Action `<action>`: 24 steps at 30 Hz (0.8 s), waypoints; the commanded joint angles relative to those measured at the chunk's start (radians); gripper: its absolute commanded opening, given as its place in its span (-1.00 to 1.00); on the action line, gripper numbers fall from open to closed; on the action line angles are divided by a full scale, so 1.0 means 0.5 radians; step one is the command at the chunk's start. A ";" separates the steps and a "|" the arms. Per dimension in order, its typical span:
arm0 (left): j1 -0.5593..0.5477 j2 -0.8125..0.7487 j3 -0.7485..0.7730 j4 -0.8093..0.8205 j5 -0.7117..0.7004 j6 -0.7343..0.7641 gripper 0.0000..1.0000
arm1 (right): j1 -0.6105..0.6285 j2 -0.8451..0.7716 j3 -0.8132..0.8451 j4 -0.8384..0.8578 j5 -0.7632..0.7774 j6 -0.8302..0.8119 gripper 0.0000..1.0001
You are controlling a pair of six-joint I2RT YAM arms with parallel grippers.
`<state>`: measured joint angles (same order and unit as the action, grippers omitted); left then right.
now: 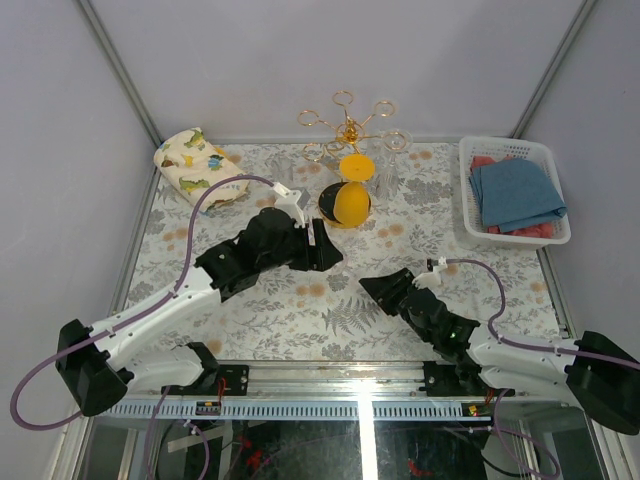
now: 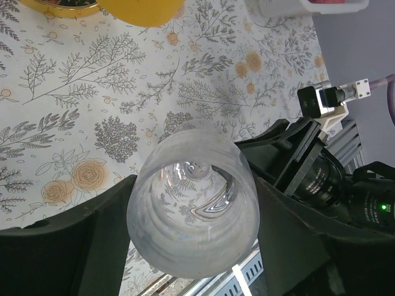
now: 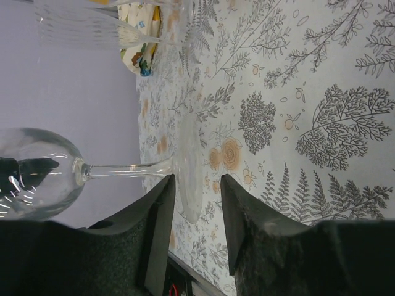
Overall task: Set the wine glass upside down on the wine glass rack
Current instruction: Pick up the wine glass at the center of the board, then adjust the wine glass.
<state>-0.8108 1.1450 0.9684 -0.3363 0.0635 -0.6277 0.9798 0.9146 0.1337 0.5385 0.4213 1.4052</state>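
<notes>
A clear wine glass (image 2: 192, 216) is held tilted above the table, its bowl clamped between my left gripper's (image 2: 194, 185) black fingers. In the right wrist view the glass (image 3: 43, 176) shows its bowl at left, then the stem, then the round foot (image 3: 190, 179). My right gripper (image 3: 197, 182) straddles that foot: one finger is against its stem side and the other stands a gap away. From above, the left gripper (image 1: 322, 248) and right gripper (image 1: 375, 285) face each other mid-table. The gold wine glass rack (image 1: 348, 128) stands at the back centre.
A yellow piece is part of the rack's stand, and a clear glass (image 1: 392, 155) hangs on its right. A white basket (image 1: 468, 190) of blue and red cloths sits at the back right. A dinosaur-print bundle (image 1: 198, 165) lies at the back left.
</notes>
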 commanded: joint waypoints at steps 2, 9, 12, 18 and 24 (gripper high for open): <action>-0.011 -0.069 0.062 0.200 0.077 -0.030 -0.42 | 0.005 0.066 0.058 0.266 0.199 -0.068 -0.24; -0.011 -0.098 0.023 0.220 0.071 -0.044 -0.30 | 0.006 0.085 0.041 0.409 0.224 -0.175 -0.95; -0.011 -0.124 -0.014 0.258 0.095 -0.035 -0.13 | 0.006 0.043 0.030 0.382 0.251 -0.222 -1.00; -0.011 -0.194 -0.063 0.270 0.079 0.004 0.60 | 0.007 -0.202 0.067 0.030 0.360 -0.392 -1.00; -0.008 -0.283 -0.037 0.168 0.028 0.114 1.00 | 0.004 -0.584 0.234 -0.645 0.554 -0.759 -1.00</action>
<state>-0.8112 1.0435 0.9421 -0.2859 0.0700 -0.6228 0.9852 0.7246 0.1478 0.4335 0.5434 1.1748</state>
